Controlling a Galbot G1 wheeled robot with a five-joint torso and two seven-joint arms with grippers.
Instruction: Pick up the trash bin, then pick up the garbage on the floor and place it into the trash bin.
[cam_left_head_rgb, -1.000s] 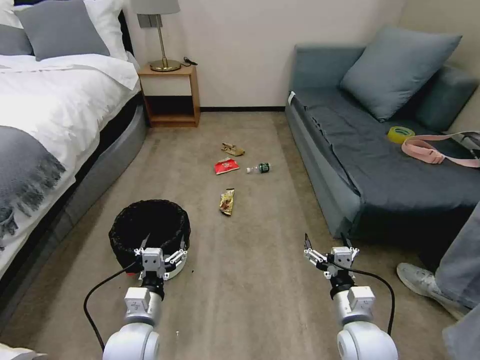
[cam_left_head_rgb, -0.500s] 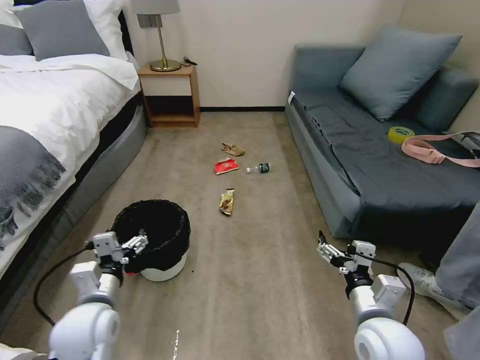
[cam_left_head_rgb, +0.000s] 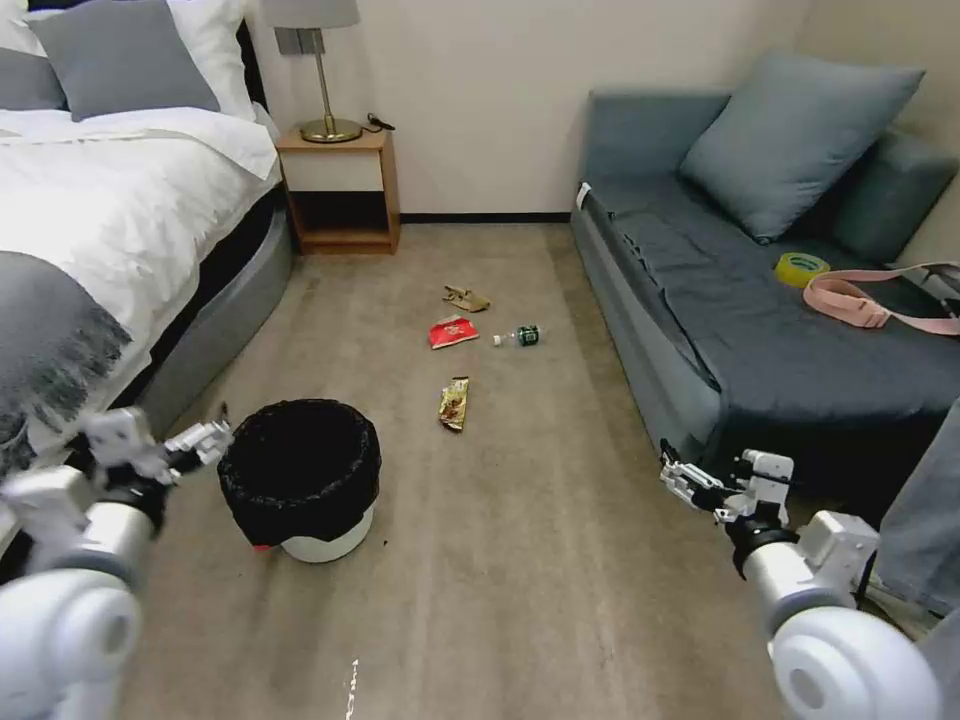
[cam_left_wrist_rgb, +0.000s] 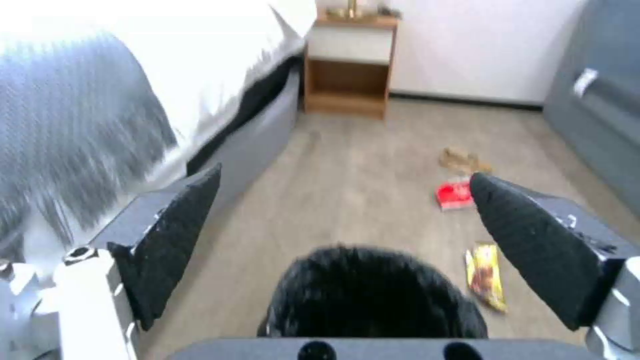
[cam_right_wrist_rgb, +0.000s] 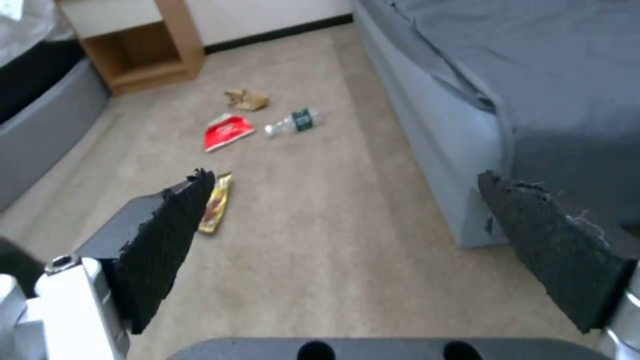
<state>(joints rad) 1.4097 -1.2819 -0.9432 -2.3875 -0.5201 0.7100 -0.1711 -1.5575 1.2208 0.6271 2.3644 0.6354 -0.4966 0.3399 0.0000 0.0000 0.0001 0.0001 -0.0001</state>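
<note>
The trash bin (cam_left_head_rgb: 300, 478), white with a black bag liner, stands on the carpet near the bed. My left gripper (cam_left_head_rgb: 215, 432) hovers open just left of its rim, and the left wrist view shows the trash bin (cam_left_wrist_rgb: 370, 295) low between the spread fingers. The garbage lies farther up the floor: a gold-brown wrapper (cam_left_head_rgb: 454, 403), a red packet (cam_left_head_rgb: 452, 332), a small bottle (cam_left_head_rgb: 519, 336) and a crumpled tan paper (cam_left_head_rgb: 466, 298). My right gripper (cam_left_head_rgb: 672, 475) hangs open and empty beside the sofa's front corner, far from the garbage.
A bed (cam_left_head_rgb: 110, 230) runs along the left and a grey sofa (cam_left_head_rgb: 760, 330) along the right, with a yellow tape roll (cam_left_head_rgb: 800, 267) and pink strap (cam_left_head_rgb: 860, 303) on it. A nightstand (cam_left_head_rgb: 340, 190) stands by the far wall. A person's trouser leg (cam_left_head_rgb: 925, 520) is at the right edge.
Both arms have swung outward: the left gripper moved from in front of the bin to its left side, and the right gripper moved right toward the sofa. The bin and litter stayed put.
</note>
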